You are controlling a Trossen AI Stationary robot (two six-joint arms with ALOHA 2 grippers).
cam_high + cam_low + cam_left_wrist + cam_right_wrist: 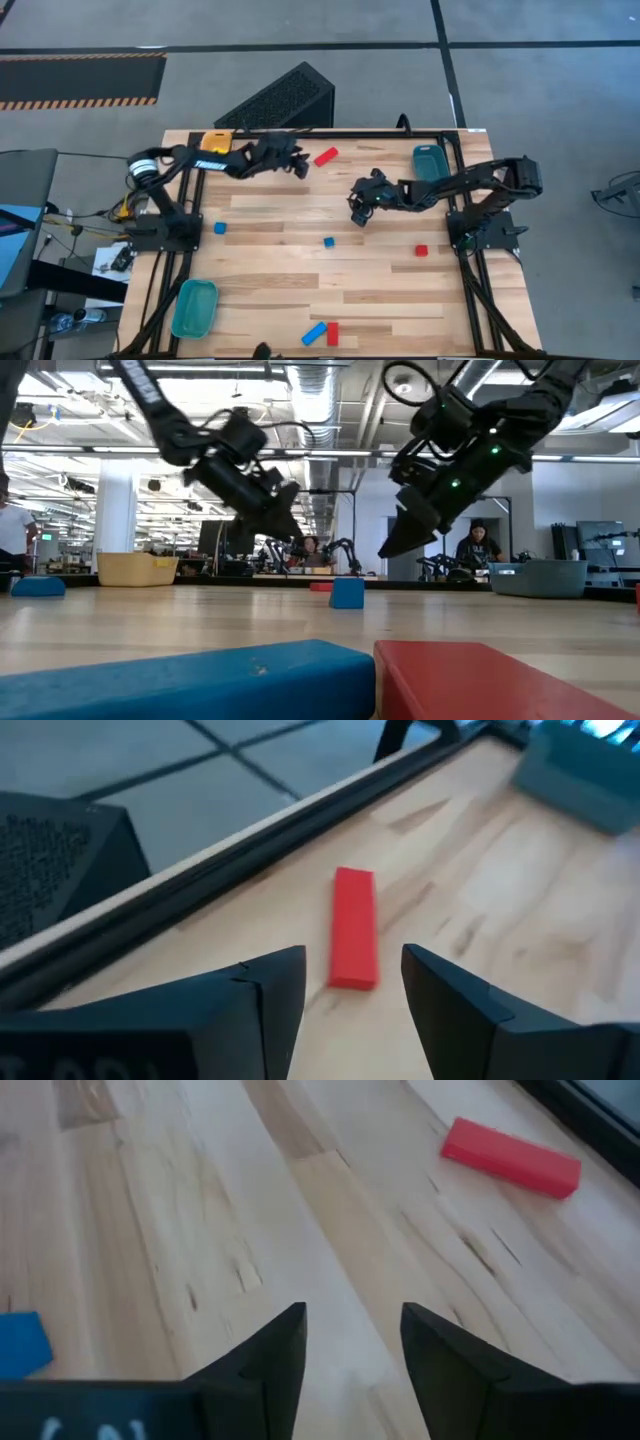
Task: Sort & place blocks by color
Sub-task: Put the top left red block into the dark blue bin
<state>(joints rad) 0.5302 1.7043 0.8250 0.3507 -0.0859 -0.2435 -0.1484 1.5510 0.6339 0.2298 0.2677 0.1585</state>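
The left gripper [352, 1010] hung open and empty, the long red plastic bar [354, 927] lying just ahead on the wooden table [270, 290], its long axis running away between the fingers. The right gripper [358, 212], also open and empty, was farther from it. The high and low views showed 2 blue cubes [220, 228] elsewhere.

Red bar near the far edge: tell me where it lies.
In the high view the red bar lies flat near the table's far edge, just right of the left gripper and left of a teal tray.

red bar [326, 156], blue cube [328, 242], teal tray [194, 307]
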